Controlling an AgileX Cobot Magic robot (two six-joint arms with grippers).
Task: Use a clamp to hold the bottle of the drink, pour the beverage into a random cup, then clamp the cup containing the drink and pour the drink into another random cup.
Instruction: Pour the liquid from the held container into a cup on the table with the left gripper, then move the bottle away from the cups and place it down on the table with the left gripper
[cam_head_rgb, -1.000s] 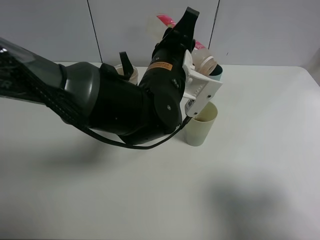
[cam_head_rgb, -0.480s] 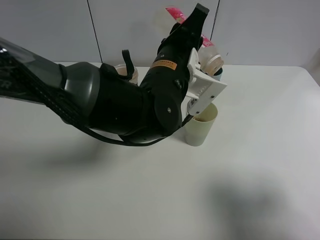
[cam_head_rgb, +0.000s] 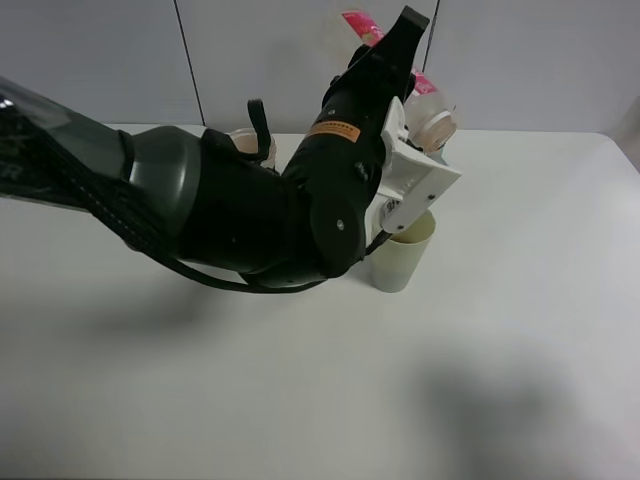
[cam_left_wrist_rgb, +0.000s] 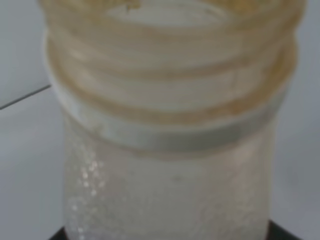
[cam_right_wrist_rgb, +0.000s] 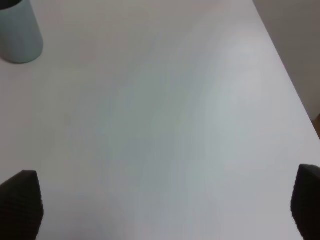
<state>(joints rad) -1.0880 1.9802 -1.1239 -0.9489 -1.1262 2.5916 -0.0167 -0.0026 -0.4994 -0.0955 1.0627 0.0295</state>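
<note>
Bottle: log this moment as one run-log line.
left end effector: shut on bottle | bottle: aloft, tilted | yellow-green cup: upright on table | right end effector: open, empty

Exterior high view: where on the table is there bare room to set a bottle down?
Bare: the white table right of the pale yellow-green plastic tumbler, and the front strip. Crowded: back middle, where the black left arm overhangs that tumbler.

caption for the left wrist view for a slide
Close-up of the translucent bottle: wide threaded neck tinged brown, white collar ring, droplet-speckled body.
</note>
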